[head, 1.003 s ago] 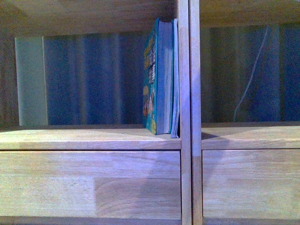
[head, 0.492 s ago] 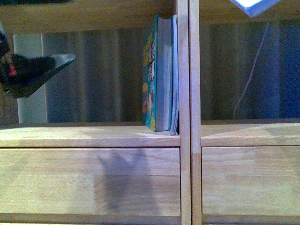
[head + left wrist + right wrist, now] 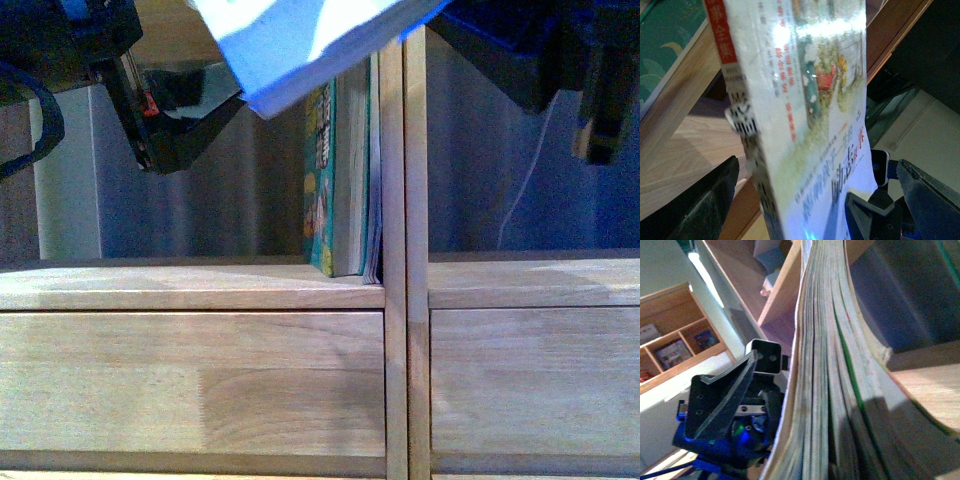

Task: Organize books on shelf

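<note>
The pale booklet (image 3: 300,40) hangs tilted at the top of the front view, above the left compartment of the shelf (image 3: 200,290). My right gripper (image 3: 500,45) is shut on its right end. My left gripper (image 3: 190,130) is open just left of and below the booklet. In the left wrist view the booklet's illustrated cover (image 3: 810,100) and white-and-red spine lie between that gripper's spread fingers (image 3: 700,205). Its page edges (image 3: 825,365) fill the right wrist view. The teal paperback (image 3: 320,180) and the slim bluish-white book (image 3: 374,170) stand upright against the shelf's central upright.
The central upright (image 3: 405,250) divides the two compartments. Plain drawer fronts (image 3: 190,385) lie below the shelf board. A thin pale cord (image 3: 525,190) hangs behind the open right compartment. Another wooden unit with books (image 3: 675,340) shows far off in the right wrist view.
The booklet and both arms have come down into the top of the front view. The booklet moved leftward over the standing books. The left gripper moved right, toward it.
</note>
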Robot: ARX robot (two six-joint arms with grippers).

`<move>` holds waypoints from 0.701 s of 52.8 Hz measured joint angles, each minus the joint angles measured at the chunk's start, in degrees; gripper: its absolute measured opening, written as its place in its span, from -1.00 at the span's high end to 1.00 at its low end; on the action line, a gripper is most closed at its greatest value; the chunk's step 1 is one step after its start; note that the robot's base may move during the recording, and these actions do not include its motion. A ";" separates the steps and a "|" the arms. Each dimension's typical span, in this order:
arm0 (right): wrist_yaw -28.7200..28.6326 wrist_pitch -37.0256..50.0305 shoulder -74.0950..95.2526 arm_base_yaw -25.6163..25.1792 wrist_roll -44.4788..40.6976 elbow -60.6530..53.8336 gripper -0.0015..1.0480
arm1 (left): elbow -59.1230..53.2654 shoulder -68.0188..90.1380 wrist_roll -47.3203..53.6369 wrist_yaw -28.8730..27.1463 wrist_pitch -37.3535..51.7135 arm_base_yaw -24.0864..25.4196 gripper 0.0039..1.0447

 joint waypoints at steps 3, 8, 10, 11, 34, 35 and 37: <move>-0.52 0.79 0.35 0.57 1.31 0.02 0.86 | -0.15 0.00 -0.22 0.13 0.74 0.02 -0.86; -3.80 4.31 1.44 0.83 8.28 0.11 0.86 | -1.20 0.00 -1.25 0.76 3.65 0.50 -0.86; -4.35 4.98 1.62 0.83 9.81 0.11 0.86 | -1.38 -0.04 -1.46 1.03 4.11 0.61 -0.86; -4.79 5.57 1.86 0.85 11.30 0.11 0.86 | -1.53 -0.09 -1.70 1.29 4.61 0.70 -0.86; -8.22 6.71 3.28 3.37 18.05 -0.31 0.86 | -2.58 -1.33 -3.52 0.94 7.28 1.33 -0.45; -8.17 6.58 3.37 3.48 17.99 -0.31 0.86 | -2.58 -1.36 -3.41 0.87 7.28 1.29 -0.38; -8.11 6.36 3.43 3.58 17.92 -0.31 0.86 | -2.60 -1.38 -3.41 0.74 7.30 1.27 -0.31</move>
